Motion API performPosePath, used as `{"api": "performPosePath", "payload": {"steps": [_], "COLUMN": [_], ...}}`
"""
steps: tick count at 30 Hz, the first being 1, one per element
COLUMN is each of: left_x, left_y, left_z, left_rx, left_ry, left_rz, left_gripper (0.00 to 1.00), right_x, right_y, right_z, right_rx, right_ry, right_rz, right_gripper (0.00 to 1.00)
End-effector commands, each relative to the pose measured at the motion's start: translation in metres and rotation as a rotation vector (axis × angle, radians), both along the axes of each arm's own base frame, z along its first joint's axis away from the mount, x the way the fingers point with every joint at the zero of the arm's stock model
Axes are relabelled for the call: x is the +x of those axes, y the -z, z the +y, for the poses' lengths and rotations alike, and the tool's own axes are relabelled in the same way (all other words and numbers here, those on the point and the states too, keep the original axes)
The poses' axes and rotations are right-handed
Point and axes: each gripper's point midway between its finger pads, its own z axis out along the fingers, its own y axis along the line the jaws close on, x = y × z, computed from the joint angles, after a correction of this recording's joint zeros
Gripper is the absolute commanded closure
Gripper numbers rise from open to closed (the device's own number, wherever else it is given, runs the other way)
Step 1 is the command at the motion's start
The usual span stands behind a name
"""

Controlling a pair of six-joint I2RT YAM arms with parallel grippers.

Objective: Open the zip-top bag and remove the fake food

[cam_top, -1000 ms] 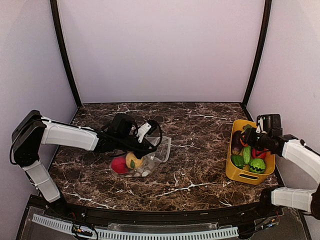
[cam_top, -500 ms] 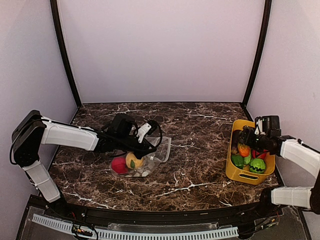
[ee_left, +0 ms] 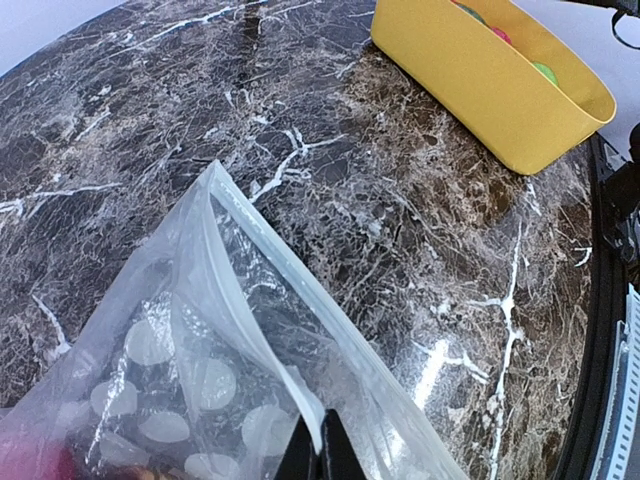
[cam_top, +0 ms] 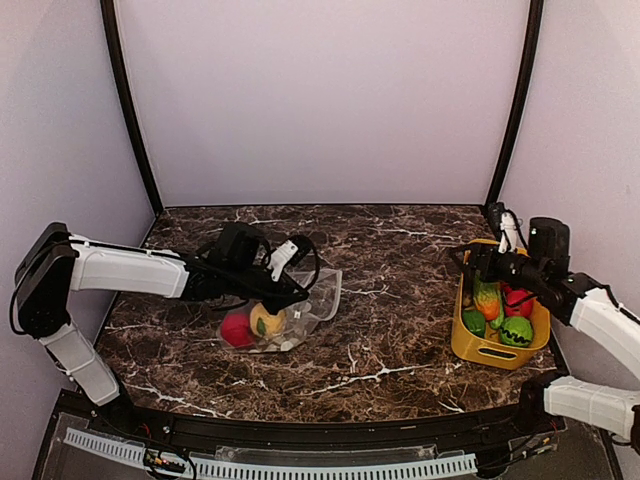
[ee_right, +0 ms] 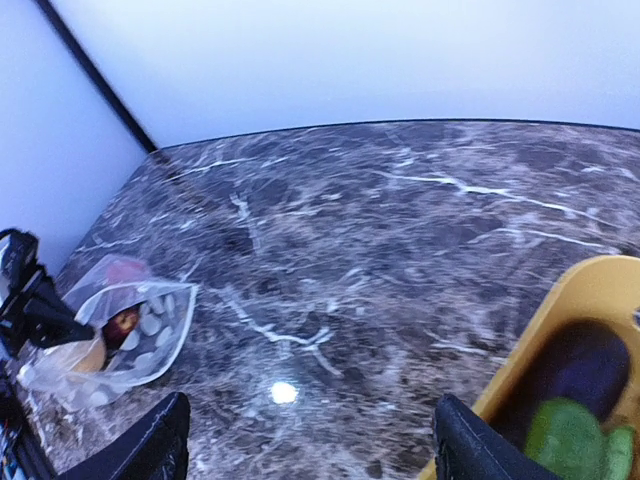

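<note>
Top view, bag: the clear polka-dotted zip-top plastic bag (cam_top: 305, 308) lies left of centre on the dark marble table (cam_top: 390, 330), with a round red toy fruit (cam_top: 237, 329) and a yellow-orange toy fruit (cam_top: 267, 321) inside.
Top view, left pincer: the left gripper (cam_top: 293, 291) sits at the bag's upper edge.
Top view, right pincer: the right gripper (cam_top: 470, 262) hangs over the far end of the yellow plastic bin (cam_top: 480, 352) of toy vegetables; how wide it stands, I cannot tell from here.
Left wrist view, grip: fingertips (ee_left: 322, 455) pressed together on the bag's zip strip (ee_left: 252, 262), the mouth lifted off the marble.
Right wrist view, pincer: fingers (ee_right: 160, 445) spread wide with nothing between them, above bare marble beside the bin.
Right wrist view, bag: far left, well apart.
</note>
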Motion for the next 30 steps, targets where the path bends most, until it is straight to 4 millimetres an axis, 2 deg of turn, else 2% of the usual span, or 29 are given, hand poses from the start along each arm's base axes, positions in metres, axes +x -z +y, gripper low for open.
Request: {"api": "performPosePath", "payload": {"steps": [1,5,10,12,17,21,30], "left_x": [-0.005,-0.013,-0.034,-0.04,-0.049,-0.052,-0.061], "left_y": [-0.036,-0.048,-0.064,-0.068,-0.055,-0.042,-0.048], "left_z": [0.003,0.007,0.006,0.003,0.003,0.002,-0.001], "left_rx": [-0.031,-0.025,-0.07,-0.102,-0.073,-0.06,-0.095], "left_ry": [0.031,0.067,0.16,0.186,0.222,0.23,0.26], "left_rz": [-0.041,-0.069,-0.065,-0.06,-0.023,0.008,0.011], "left_gripper": [0.99,0.99,0.99,0.99,0.99,0.99,0.99], "right_x": [-0.012,-0.02,-0.03,-0.037,-0.053,-0.058,-0.059], "right_y": [0.0,0.014,0.035,0.037,0.035,0.041,0.051], "right_z": [0.06,0.106,0.156,0.174,0.219,0.247,0.301], "right_rx": [0.025,0.021,-0.017,-0.005,-0.01,0.002,0.047], "right_ry": [-0.226,-0.365,-0.509,-0.566,-0.692,-0.751,-0.856], "right_rz": [-0.056,-0.045,-0.028,-0.038,-0.085,-0.102,-0.183], "right_gripper": [0.2,0.22,0.26,0.29,0.36,0.4,0.48]}}
